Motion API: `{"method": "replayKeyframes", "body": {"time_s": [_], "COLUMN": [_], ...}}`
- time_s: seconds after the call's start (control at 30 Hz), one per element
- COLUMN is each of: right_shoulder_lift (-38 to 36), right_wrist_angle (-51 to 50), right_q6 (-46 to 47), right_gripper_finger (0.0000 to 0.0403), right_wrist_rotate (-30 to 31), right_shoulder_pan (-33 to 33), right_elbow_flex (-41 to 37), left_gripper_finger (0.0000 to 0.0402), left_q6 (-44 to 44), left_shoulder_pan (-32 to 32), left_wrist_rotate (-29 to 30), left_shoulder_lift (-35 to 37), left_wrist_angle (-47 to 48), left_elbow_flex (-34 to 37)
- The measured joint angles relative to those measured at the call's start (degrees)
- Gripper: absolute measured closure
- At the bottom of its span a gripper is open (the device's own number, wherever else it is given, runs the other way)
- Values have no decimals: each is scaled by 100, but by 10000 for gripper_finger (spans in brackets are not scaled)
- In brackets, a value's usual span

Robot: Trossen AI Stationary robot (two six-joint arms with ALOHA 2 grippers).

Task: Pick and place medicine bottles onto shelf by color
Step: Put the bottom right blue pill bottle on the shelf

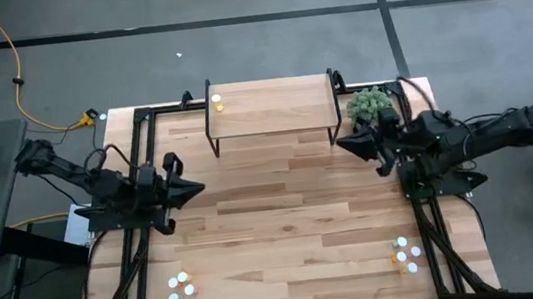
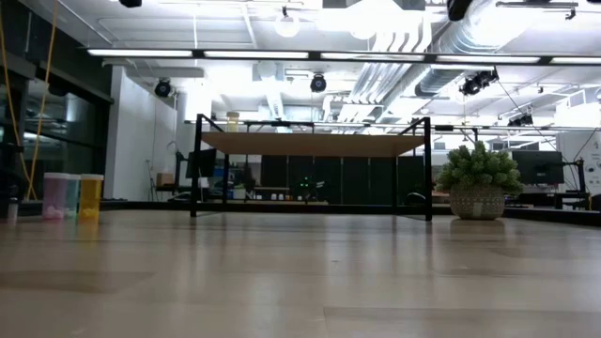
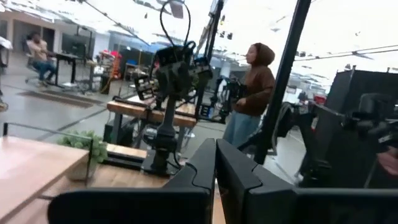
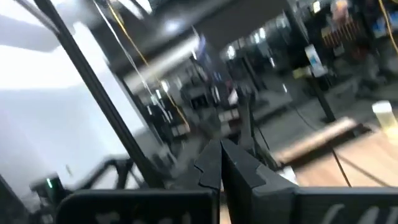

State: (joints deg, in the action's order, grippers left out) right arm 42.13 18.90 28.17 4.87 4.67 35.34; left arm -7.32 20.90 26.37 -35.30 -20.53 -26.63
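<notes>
Both arms reach inward above the table, left gripper (image 1: pixel 195 188) and right gripper (image 1: pixel 341 144) closed, empty.

High view straight down over the shelf (image 1: pixel 269 104); low view level at tabletop facing it; wrist views face the room.

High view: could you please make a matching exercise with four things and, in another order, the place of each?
Things:
1. shelf
2. plant
3. left tool
4. bottle on the shelf

Places:
A. at the shelf's right end
B. left side of the table, above it
C. far middle of the table
D. left part of the shelf top

Pairs: 1-C, 2-A, 3-B, 4-D
</notes>
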Motion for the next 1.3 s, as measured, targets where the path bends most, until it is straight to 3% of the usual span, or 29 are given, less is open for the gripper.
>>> {"method": "replayKeyframes", "body": {"time_s": [0.13, 0.27, 0.37, 0.5, 0.7, 0.97, 1.13, 1.3], "right_shoulder_lift": [370, 835, 1184, 1570, 1886, 2463, 2989, 3278], "right_wrist_angle": [-2046, -4363, -5862, -7227, -7305, -7343, -8048, -8245], "right_q6": [18, 443, 1053, 2371, 4857, 7739, 8678, 8751], "right_gripper_finger": [371, 308, 252, 199, 183, 182, 182, 182], "right_wrist_rotate": [-23, -280, -923, -1843, -2263, -1434, -1392, -1391], "right_shoulder_pan": [2, 116, 306, 892, 2488, 4224, 4678, 4725], "right_elbow_flex": [930, 1909, 2388, 2441, 1981, 1942, 1939, 1938], "left_gripper_finger": [401, 401, 401, 401, 401, 401, 401, 401], "left_q6": [-408, -607, -605, -605, -603, -603, -604, -602], "left_shoulder_pan": [-34, -5, 23, 22, 12, 12, 12, 12], "left_wrist_rotate": [-70, -85, -85, -71, 0, 119, 131, 131], "left_shoulder_lift": [148, 161, 161, 161, 159, 159, 159, 159], "left_wrist_angle": [239, 265, 277, 277, 277, 277, 275, 275], "left_elbow_flex": [0, 0, 0, 0, 0, 0, -2, -2]}}
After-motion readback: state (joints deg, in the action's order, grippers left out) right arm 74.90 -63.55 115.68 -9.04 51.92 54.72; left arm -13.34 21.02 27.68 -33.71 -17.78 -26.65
